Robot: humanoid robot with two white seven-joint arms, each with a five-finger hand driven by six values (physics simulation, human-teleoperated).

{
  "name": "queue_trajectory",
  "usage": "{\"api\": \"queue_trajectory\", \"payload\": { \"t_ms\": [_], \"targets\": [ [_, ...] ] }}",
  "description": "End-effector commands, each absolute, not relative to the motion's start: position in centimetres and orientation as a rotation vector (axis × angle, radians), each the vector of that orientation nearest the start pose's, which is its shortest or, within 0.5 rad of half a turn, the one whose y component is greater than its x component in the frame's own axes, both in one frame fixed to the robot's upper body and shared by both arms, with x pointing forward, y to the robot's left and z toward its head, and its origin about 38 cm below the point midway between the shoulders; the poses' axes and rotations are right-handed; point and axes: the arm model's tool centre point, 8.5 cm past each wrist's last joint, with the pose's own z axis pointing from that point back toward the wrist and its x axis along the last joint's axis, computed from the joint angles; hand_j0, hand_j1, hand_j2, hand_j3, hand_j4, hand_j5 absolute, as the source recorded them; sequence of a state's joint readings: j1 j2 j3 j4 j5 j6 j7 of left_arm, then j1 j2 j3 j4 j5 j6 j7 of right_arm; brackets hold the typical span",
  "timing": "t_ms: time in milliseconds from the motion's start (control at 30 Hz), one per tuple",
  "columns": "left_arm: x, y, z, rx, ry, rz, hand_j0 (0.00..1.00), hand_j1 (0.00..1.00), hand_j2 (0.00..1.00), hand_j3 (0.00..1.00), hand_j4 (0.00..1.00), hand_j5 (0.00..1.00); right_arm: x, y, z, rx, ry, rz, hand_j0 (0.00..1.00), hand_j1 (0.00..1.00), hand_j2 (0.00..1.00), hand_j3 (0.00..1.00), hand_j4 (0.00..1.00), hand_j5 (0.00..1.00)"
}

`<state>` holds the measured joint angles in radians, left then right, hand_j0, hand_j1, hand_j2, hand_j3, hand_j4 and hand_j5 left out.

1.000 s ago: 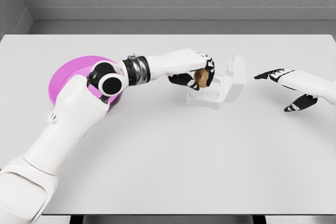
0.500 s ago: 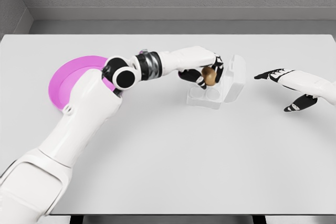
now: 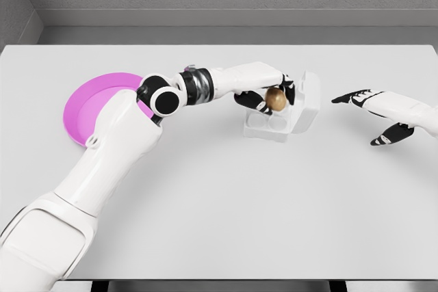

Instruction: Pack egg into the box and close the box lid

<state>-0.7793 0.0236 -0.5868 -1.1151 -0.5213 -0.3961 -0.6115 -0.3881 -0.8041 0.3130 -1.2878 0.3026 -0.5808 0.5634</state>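
Carrying the egg point(image 3: 276, 98) farther right, my left hand point(image 3: 268, 97) grips it over the open box point(image 3: 286, 115); release comes next.

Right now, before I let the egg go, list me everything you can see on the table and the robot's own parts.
egg: one, brown, held in the left hand above the open box, not yet in a cup.
box: one, white and translucent, middle of the table, right of centre; round cups showing in its tray.
box lid: one, white, standing open on the box's right side.
plate: one, magenta, on the table at the left, partly hidden by the left arm.
table: one, light grey, fills most of the view.
left hand: one, white with black fingers, closed on the egg.
right hand: one, white with black fingers, open, over the table at the right, apart from the box.
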Motion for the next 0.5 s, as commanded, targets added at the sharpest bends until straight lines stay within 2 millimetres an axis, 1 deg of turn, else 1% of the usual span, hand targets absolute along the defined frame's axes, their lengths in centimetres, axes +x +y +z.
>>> {"api": "queue_trajectory", "payload": {
  "t_ms": [0,167,200,233,267,333,433,467],
  "targets": [
    [48.3,2.4,19.7,-0.014,-1.668,-1.847,0.66,0.66,0.66,0.66,0.66,0.66,41.6,-39.5,16.8,-0.36,-1.334,1.703,1.0,1.0,1.0,1.0,1.0,1.0],
    [48.2,2.5,19.6,-0.015,-1.667,-1.846,0.69,0.69,0.69,0.69,0.69,0.69,41.6,-39.4,16.9,-0.361,-1.337,1.704,1.0,1.0,1.0,1.0,1.0,1.0],
    [48.2,2.5,19.5,-0.017,-1.666,-1.846,0.71,0.71,0.71,0.71,0.71,0.71,41.6,-39.4,16.9,-0.361,-1.337,1.704,1.0,1.0,1.0,1.0,1.0,1.0],
    [48.2,2.5,19.6,-0.015,-1.667,-1.846,0.8,0.8,0.8,0.8,0.8,0.8,41.6,-39.4,16.9,-0.361,-1.337,1.704,1.0,1.0,1.0,1.0,1.0,1.0],
    [48.3,2.5,19.6,-0.014,-1.668,-1.847,0.84,0.84,0.84,0.84,0.84,0.84,41.6,-39.4,16.9,-0.361,-1.337,1.704,1.0,1.0,1.0,1.0,1.0,1.0],
    [48.2,2.5,19.6,-0.018,-1.67,-1.844,0.85,0.85,0.85,0.85,0.85,0.85,41.6,-39.4,16.9,-0.361,-1.338,1.705,1.0,1.0,1.0,1.0,1.0,1.0],
    [48.3,2.7,19.7,-0.015,-1.673,-1.836,0.96,0.96,0.96,0.96,0.96,0.96,41.6,-39.4,16.8,-0.36,-1.337,1.705,1.0,1.0,1.0,1.0,1.0,1.0],
    [48.5,3.4,19.6,-0.001,-1.662,-1.836,1.0,1.0,1.0,1.0,1.0,1.0,41.6,-39.4,16.8,-0.36,-1.337,1.705,1.0,1.0,1.0,1.0,1.0,1.0]
  ]
}}
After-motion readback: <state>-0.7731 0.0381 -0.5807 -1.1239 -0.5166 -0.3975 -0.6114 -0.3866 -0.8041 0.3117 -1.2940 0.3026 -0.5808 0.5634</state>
